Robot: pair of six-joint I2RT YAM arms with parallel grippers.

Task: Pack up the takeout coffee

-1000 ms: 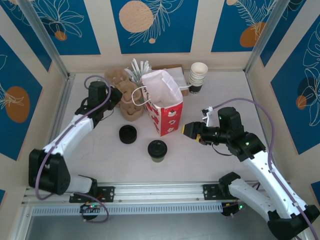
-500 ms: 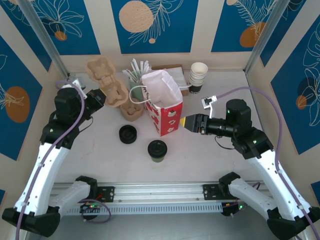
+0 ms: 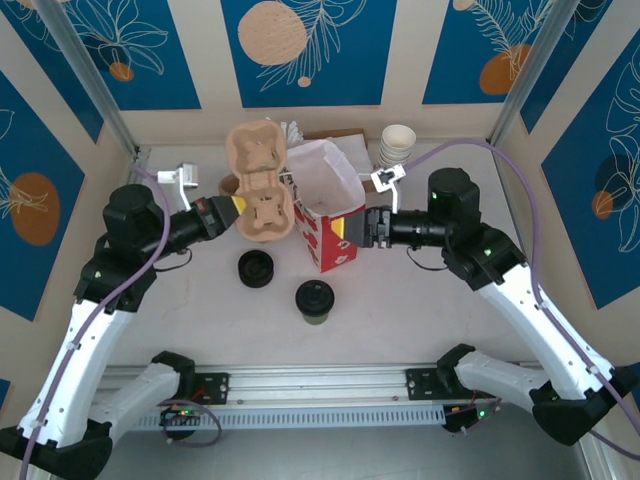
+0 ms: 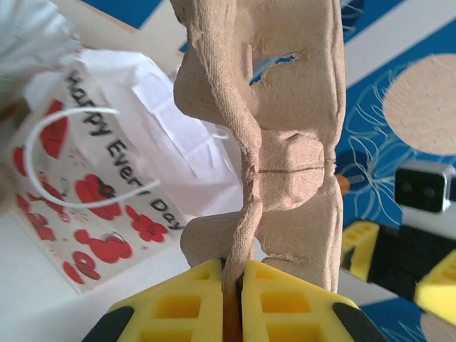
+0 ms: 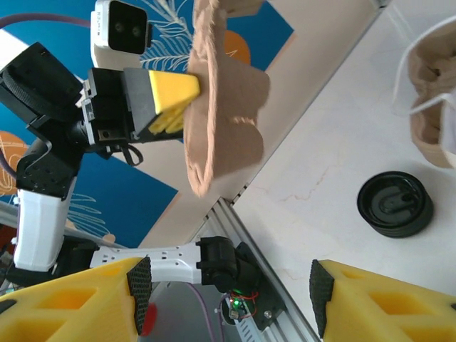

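**Holding the carrier at the bag; coffee not yet packed**

Top view. The left claw is clamped on the lower rim of a moulded cardboard cup carrier. The carrier stands raised off the table, rising from the claw's tips, with its far side against the paper bag as seen from above. Whether they touch I cannot tell. The right claw sits at the bag's opposite side, tips just beside the printed wall. The takeout coffee stands upright on the table between the two claws, nearer the arm bases and well apart from both. A low stack of loose lids lies base-ward of the left claw.

Left wrist view. The yellow fingers are pressed together on a thin edge of the carrier, which climbs straight up from them. The bag stands beyond and to the left, mouth open.

Right wrist view. The fingers stand wide apart with nothing between them, so this claw holds nothing. Ahead of it the carrier shows edge-on in the left claw's grip.

Assessment. The step in hand appears to be presenting the carrier to the bag, and the coffee itself is untouched. The next move likely calls for turning the carrier to fit the bag's mouth and lowering it in. The free right claw could steady the bag, since a push may topple it.
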